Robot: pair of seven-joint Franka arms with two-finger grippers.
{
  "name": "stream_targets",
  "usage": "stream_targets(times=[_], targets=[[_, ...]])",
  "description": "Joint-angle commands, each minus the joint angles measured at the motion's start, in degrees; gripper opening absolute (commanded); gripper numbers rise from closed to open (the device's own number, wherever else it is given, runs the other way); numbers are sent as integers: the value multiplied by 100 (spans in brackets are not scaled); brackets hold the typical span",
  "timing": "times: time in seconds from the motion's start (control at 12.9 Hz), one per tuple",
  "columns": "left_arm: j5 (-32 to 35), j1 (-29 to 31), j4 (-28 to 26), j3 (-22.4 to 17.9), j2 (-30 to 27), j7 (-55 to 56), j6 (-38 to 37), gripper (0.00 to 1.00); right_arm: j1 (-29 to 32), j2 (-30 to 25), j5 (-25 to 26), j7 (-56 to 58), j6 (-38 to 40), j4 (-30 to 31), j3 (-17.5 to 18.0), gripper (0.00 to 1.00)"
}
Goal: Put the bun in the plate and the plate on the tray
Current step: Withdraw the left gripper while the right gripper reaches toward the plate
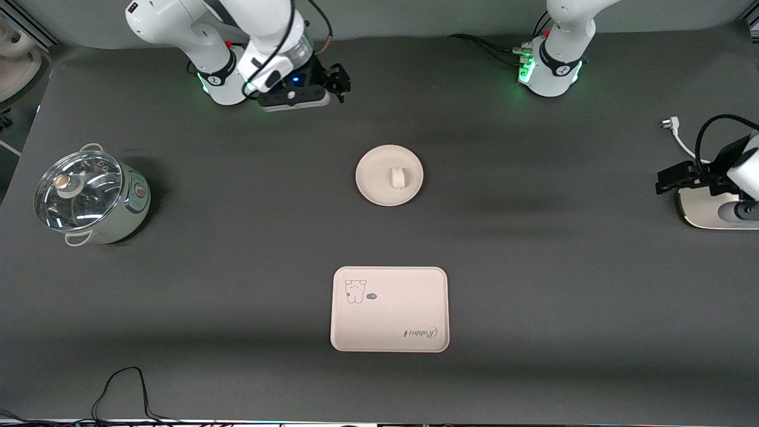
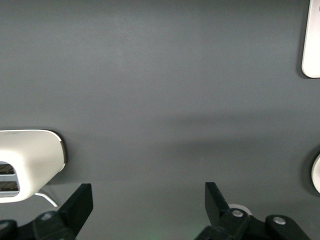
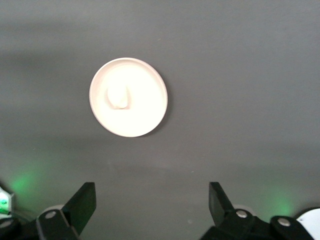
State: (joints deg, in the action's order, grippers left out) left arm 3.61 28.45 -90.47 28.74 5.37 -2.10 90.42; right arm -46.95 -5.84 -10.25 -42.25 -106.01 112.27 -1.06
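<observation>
The off-white bun point(image 1: 396, 177) lies in the round cream plate point(image 1: 375, 184) at the middle of the table. The cream-pink tray point(image 1: 389, 309) with the "Rabbit" script lies nearer to the front camera than the plate, with nothing on it. My right gripper point(image 1: 342, 82) is open and empty, up near its own base, away from the plate. Its wrist view shows the plate point(image 3: 145, 107) and the bun point(image 3: 118, 97) ahead of the open right gripper point(image 3: 151, 202). My left gripper point(image 1: 663, 181) is open and empty at the left arm's end of the table; in its own wrist view the left gripper point(image 2: 148, 202) is over bare mat.
A green pot with a glass lid point(image 1: 89, 198) stands at the right arm's end of the table. A white toaster point(image 1: 708, 213) sits under the left gripper and shows in the left wrist view point(image 2: 30, 160). A white plug and cord point(image 1: 673, 127) lie beside it.
</observation>
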Motion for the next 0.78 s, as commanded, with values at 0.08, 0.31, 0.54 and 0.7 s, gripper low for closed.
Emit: stream_targets(times=[0.08, 0.31, 0.54, 0.7], targets=[[-97, 38, -515, -158, -440, -168, 282, 100, 2, 276, -179, -46, -375, -127, 273, 100], [-194, 29, -559, -149, -502, 479, 230, 100, 2, 461, -179, -20, -1225, 398, 299, 100], [-168, 29, -551, -149, -397, 703, 413, 100, -33, 479, -179, -11, -2779, 1505, 308, 100], [-106, 38, -551, -149, -396, 510, 572, 100, -60, 846, -179, -11, -3695, 1903, 334, 100]])
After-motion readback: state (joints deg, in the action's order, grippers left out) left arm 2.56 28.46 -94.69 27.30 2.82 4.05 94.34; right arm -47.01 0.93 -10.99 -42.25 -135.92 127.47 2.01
